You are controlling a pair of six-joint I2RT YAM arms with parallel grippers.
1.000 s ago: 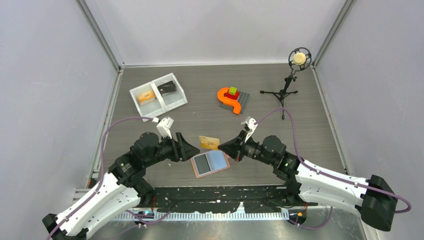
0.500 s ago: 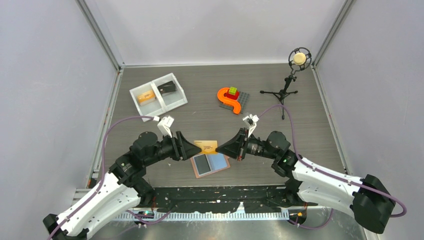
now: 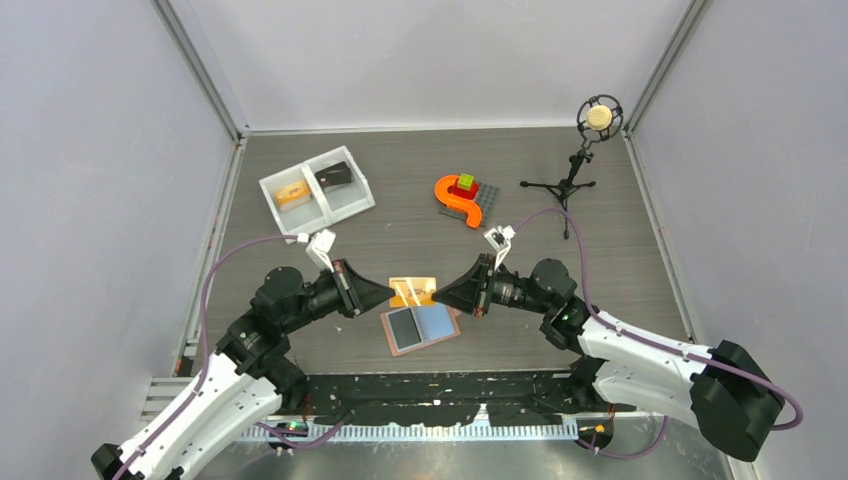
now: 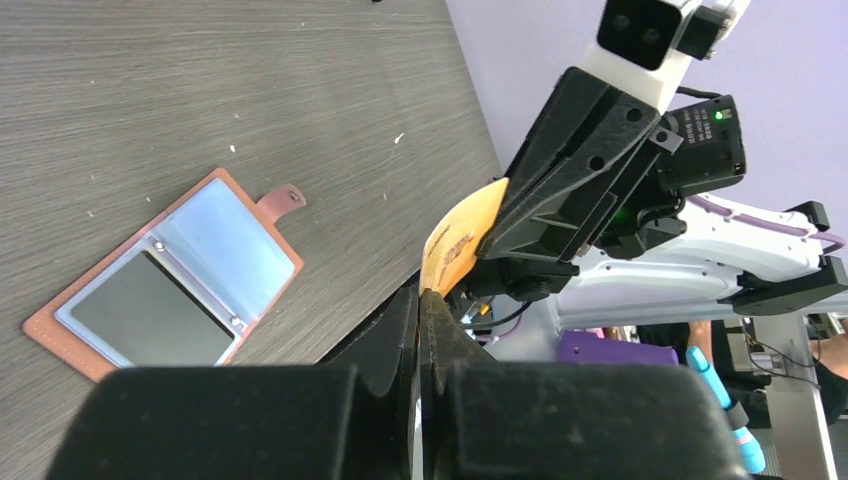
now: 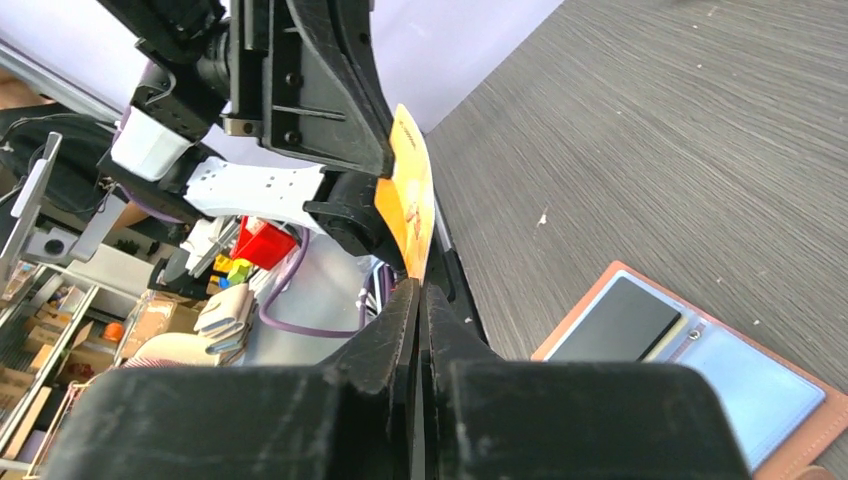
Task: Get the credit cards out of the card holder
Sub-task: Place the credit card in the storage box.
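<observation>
An orange credit card point(image 3: 413, 290) hangs above the table between my two grippers. My left gripper point(image 3: 391, 292) is shut on its left edge, and the left wrist view shows the card point(image 4: 462, 240) pinched at the fingertips point(image 4: 420, 295). My right gripper point(image 3: 438, 293) is shut on the opposite edge, with the card point(image 5: 412, 200) rising from its jaws point(image 5: 418, 287). Below them the card holder point(image 3: 441, 322) lies open on the table, salmon-brown with light blue pockets. A dark grey credit card point(image 3: 404, 327) sits in its left pocket point(image 4: 150, 310).
A white two-compartment tray point(image 3: 272, 189) holding an orange item and a dark item stands at the back left. An orange curved toy with blocks on a grey plate point(image 3: 465, 198) lies at the back centre. A microphone on a tripod point(image 3: 597, 118) stands at the back right.
My left gripper shut on the orange card's free edge. The right gripper still holds the other edge, and both have risen slightly.
</observation>
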